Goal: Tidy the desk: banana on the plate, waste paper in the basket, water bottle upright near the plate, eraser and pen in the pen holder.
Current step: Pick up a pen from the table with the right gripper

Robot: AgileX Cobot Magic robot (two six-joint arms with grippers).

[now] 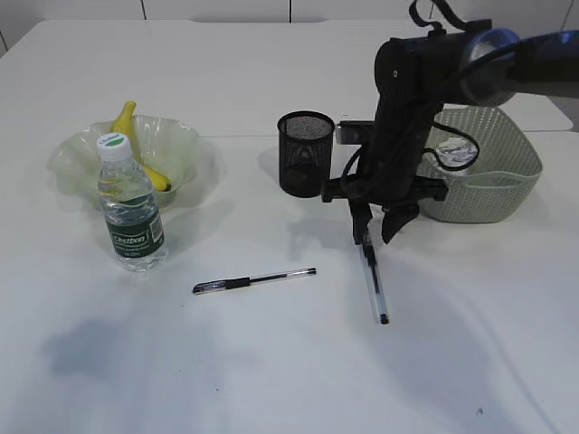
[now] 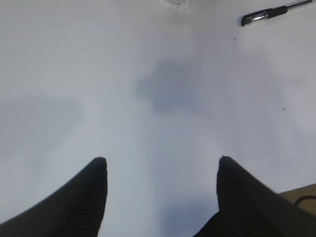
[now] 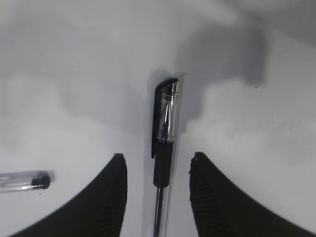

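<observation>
A lab-like robot workspace: plain white table [image 1: 271, 362] with staged desk items.

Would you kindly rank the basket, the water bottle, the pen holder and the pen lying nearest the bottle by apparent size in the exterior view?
1. Basket, largest.
2. Water bottle.
3. Pen holder, close to the bottle, and farther away, so this order is unsure.
4. Pen, slimmest.
</observation>
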